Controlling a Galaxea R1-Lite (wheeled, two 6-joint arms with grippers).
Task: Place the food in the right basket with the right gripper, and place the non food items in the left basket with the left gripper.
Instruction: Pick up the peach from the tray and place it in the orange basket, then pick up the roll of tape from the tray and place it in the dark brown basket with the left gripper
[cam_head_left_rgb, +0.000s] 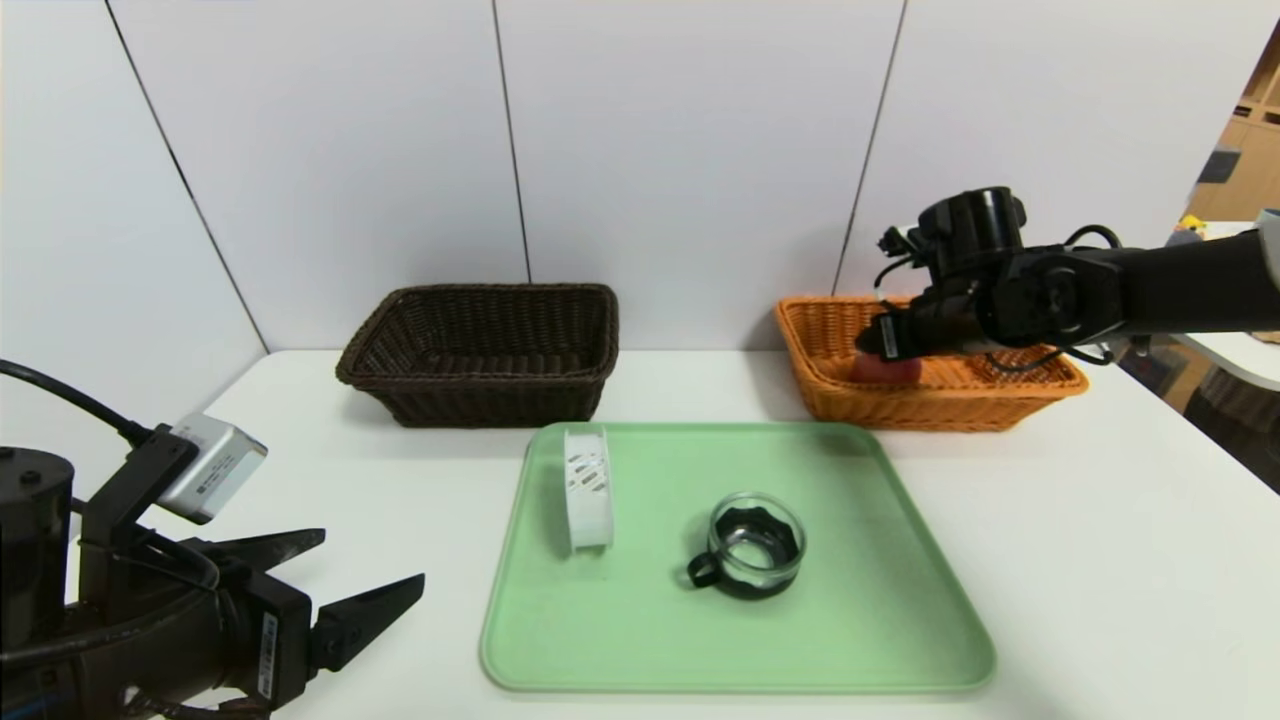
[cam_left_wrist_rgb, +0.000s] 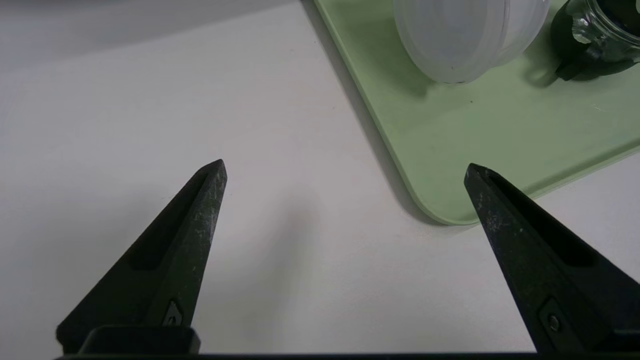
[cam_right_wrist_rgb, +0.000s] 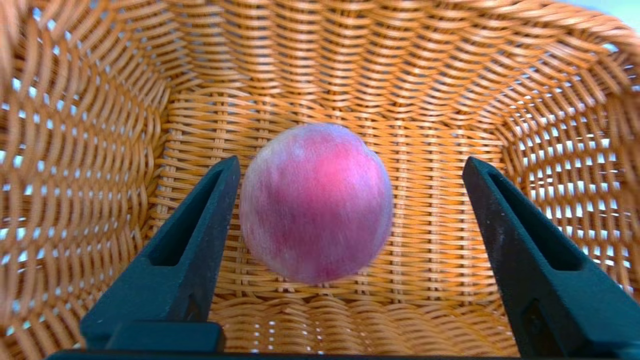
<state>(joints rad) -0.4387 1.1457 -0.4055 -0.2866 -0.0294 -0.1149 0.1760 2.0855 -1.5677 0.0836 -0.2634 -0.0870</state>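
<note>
The pinkish-red peach (cam_right_wrist_rgb: 316, 202) is inside the orange-tan right basket (cam_right_wrist_rgb: 350, 75), between the spread fingers of my open right gripper (cam_right_wrist_rgb: 351, 162), close to one finger and apart from the other. In the head view the right gripper (cam_head_left_rgb: 890, 340) reaches into that basket (cam_head_left_rgb: 940, 405), and a bit of the peach (cam_head_left_rgb: 885, 370) shows below it. On the green tray stand the white slotted band (cam_head_left_rgb: 588, 487) and the glass cup (cam_head_left_rgb: 755, 545) with a black handle. My left gripper (cam_head_left_rgb: 371, 558) hangs open and empty over the table by the tray's near-left corner.
The dark brown left basket (cam_head_left_rgb: 480, 390) stands at the back, left of the orange one. The green tray (cam_head_left_rgb: 880, 600) fills the middle of the white table. From the left wrist, the band (cam_left_wrist_rgb: 460, 35) and cup (cam_left_wrist_rgb: 600, 30) lie beyond the left gripper (cam_left_wrist_rgb: 345, 165).
</note>
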